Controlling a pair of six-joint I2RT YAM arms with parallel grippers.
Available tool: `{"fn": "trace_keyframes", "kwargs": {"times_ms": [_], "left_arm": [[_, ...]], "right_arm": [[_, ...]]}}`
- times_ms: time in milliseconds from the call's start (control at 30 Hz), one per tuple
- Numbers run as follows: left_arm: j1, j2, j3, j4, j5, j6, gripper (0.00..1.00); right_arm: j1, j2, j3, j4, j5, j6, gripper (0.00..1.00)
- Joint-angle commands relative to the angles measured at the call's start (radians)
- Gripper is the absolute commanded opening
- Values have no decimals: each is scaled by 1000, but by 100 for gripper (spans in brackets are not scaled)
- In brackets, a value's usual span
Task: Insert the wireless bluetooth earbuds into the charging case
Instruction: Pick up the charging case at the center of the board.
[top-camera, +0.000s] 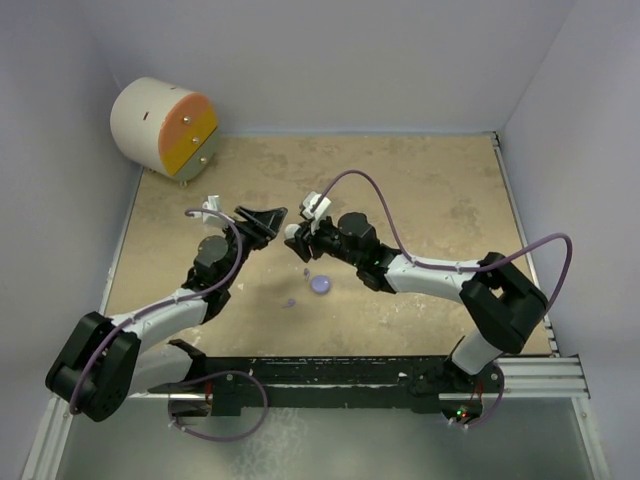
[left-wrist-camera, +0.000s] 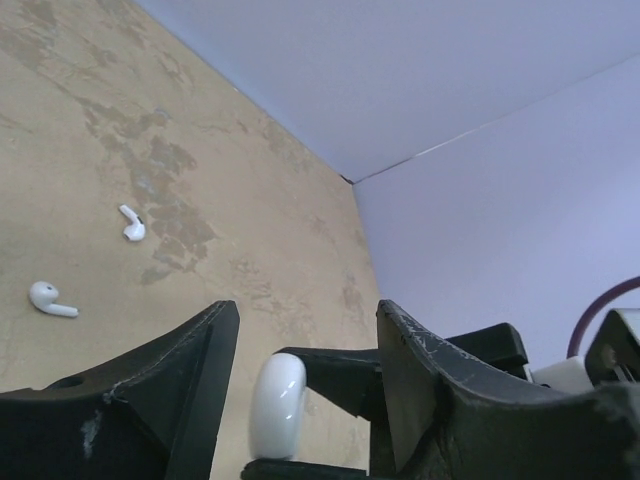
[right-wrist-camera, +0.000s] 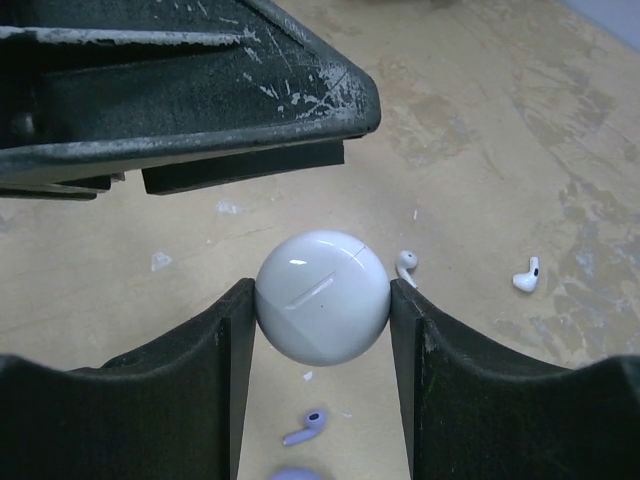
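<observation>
My right gripper (right-wrist-camera: 322, 295) is shut on a round white charging case (right-wrist-camera: 322, 297), held above the table with a finger on each side. My left gripper (left-wrist-camera: 307, 310) is near that same case (left-wrist-camera: 277, 407), seen edge-on; its jaws stand apart, with a clear gap on the right side. In the top view the two grippers (top-camera: 268, 222) (top-camera: 297, 240) nearly meet tip to tip. Two whitish earbuds (right-wrist-camera: 405, 265) (right-wrist-camera: 526, 275) lie on the table beyond the case. A lilac earbud (right-wrist-camera: 305, 428) lies below it, next to a lilac case (top-camera: 321, 284).
A round white drum with an orange and yellow face (top-camera: 165, 128) lies at the back left corner. Pale walls close the table (top-camera: 430, 190) on three sides. A black rail (top-camera: 330, 375) runs along the near edge.
</observation>
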Motion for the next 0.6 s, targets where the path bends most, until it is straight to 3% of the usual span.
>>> {"fn": "trace_keyframes", "kwargs": {"times_ms": [0,567], "left_arm": [[-38,-3,-12,136,-11,15,57],[-67,-2,-52,174,-4,31,53]], "right_arm": [[6,-15,48,39,-14,-5,0],[6,-38,78,38,-23,-13,0]]}}
